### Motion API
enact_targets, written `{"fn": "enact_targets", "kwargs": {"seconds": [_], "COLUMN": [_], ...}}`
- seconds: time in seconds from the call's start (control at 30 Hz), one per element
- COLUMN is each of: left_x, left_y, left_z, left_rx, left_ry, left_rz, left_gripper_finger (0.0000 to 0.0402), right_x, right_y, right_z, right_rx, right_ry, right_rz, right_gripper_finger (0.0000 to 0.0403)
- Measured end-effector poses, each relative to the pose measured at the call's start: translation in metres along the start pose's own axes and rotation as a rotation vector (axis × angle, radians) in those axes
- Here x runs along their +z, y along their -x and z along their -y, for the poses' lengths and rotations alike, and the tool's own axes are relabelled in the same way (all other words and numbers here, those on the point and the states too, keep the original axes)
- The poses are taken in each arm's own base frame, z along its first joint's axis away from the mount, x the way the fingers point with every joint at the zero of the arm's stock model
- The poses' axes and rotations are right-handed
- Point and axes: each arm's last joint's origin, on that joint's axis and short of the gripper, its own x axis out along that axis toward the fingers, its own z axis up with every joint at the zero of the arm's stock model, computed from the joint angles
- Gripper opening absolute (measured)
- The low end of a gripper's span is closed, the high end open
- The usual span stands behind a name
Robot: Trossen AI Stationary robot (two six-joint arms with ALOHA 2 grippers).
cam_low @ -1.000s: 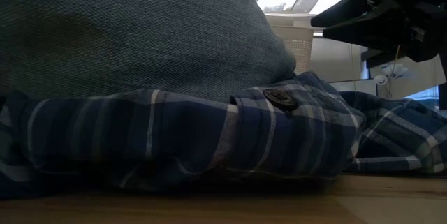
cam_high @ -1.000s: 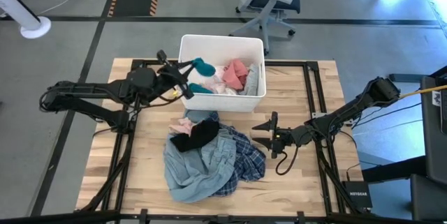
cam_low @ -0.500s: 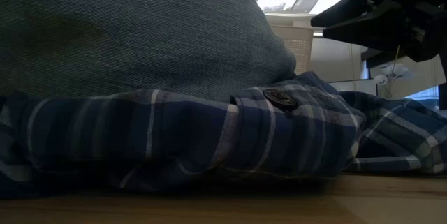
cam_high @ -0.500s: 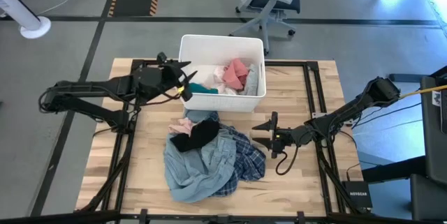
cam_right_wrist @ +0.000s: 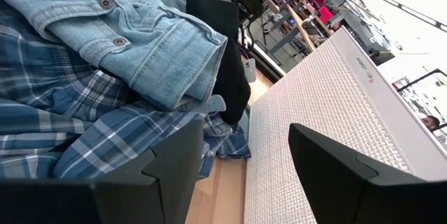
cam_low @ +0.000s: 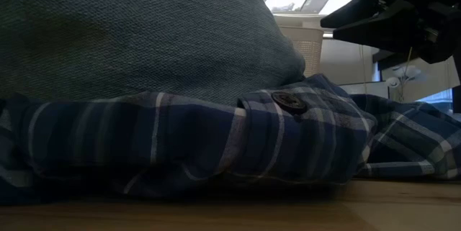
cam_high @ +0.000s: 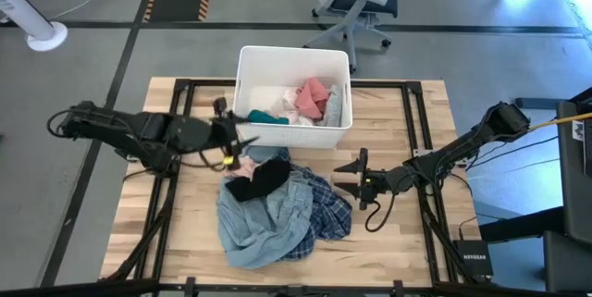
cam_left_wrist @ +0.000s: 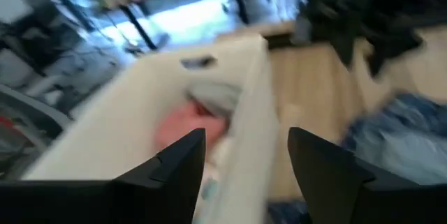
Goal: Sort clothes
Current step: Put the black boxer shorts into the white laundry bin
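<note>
The clothes lie in two groups. A pile on the table holds a light-blue denim shirt (cam_high: 262, 221), a navy plaid shirt (cam_high: 326, 214), a black garment (cam_high: 264, 178) and a pink one (cam_high: 242, 162). Inside the white bin (cam_high: 246, 57) lie teal (cam_high: 264, 117), salmon pink (cam_high: 313, 96), white (cam_high: 277, 101) and grey (cam_high: 334, 107) garments. My left gripper (cam_high: 239, 138) hovers open just outside the bin's near left corner, above the pile's far edge, with nothing between its fingers (cam_left_wrist: 244, 175). My right gripper (cam_high: 342, 177) stands open at the pile's right side, facing the denim sleeve (cam_right_wrist: 140, 35) and the plaid shirt (cam_right_wrist: 84, 126).
The bin's near wall (cam_right_wrist: 314, 126) stands close behind the pile. A dark metal frame (cam_high: 414, 130) rings the table top. Bare wood (cam_high: 185, 223) shows to the left of the pile and near the front edge. In the low view the denim (cam_low: 137, 37) and plaid (cam_low: 216, 145) fill the foreground.
My left gripper, shut on the teal garment above the bin's left end, has opened and let it go. The garment has fallen into the bin's near left corner. The gripper has then drawn back toward the table's near edge and come down outside the bin.
</note>
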Motion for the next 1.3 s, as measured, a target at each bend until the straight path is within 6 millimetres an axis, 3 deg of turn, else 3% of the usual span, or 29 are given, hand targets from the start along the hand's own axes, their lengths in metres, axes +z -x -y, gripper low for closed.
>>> {"fn": "enact_targets", "kwargs": {"seconds": [0.27,0.5,0.8,1.3], "left_x": [-0.028,-0.066,-0.117,-0.136], "left_y": [0.009,0.000,-0.016,-0.030], "left_z": [0.029,0.052,0.076,0.086], "left_rx": [-0.116,-0.148,-0.324,-0.464], "left_ry": [0.066,0.117,0.244,0.442], "left_rz": [-0.144,-0.256,-0.366,-0.285], "left_gripper_finger": [0.0198,0.0198,0.0198,0.0198], "right_x": [0.000,0.000,0.000,0.000], "right_y": [0.000,0.000,0.000,0.000], "right_z": [0.000,0.000,0.000,0.000], "right_rx": [0.000,-0.002,-0.002,-0.002], "right_ry": [-0.003,-0.004,0.000,0.003], "right_rz": [0.001,0.002,0.002,0.003], "right_gripper_finger": [0.0232,0.0232,0.0232,0.0232]}}
